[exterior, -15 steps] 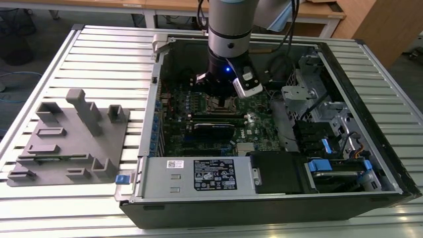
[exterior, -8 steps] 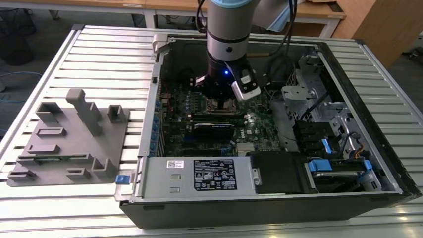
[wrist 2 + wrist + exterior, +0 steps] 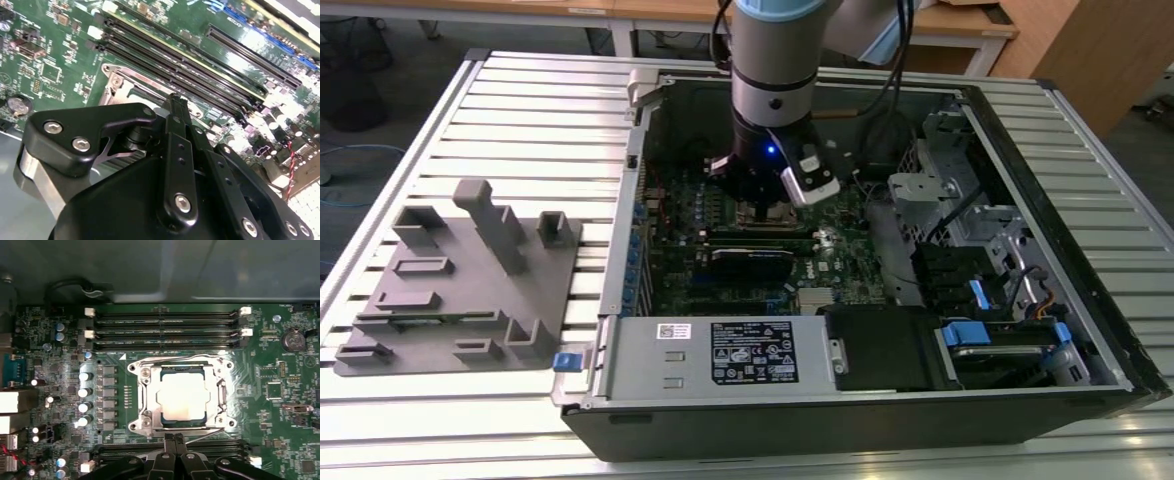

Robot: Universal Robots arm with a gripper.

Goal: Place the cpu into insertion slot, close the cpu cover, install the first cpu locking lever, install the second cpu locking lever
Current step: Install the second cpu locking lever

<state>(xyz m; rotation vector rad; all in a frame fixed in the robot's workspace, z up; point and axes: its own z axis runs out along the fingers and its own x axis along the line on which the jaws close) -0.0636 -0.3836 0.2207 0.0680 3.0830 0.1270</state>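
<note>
One big slatted desk (image 3: 480, 110) holds everything. On it lies an open computer case (image 3: 1067, 250), and beside the case, toward the exterior view's left, sits a grey plastic holder (image 3: 454, 290) with slots. Inside the case is the green board (image 3: 280, 405). My arm (image 3: 774, 70) comes down into the case over the middle of the board. Long black memory slots (image 3: 165, 330) run along one side of the insertion slot (image 3: 181, 395), and more run along the other side.

The cpu (image 3: 181, 396) is in the insertion slot, with its pale metal top showing. The cpu cover (image 3: 149, 400) lies flat around the chip, like a silver frame. A thin metal lever (image 3: 172, 358) runs along the edge of the frame next to the memory slots.

My hand (image 3: 174, 439) is right next to the socket's edge. Its two fingers (image 3: 176, 107) are pressed together, and I can't see anything between them.
</note>
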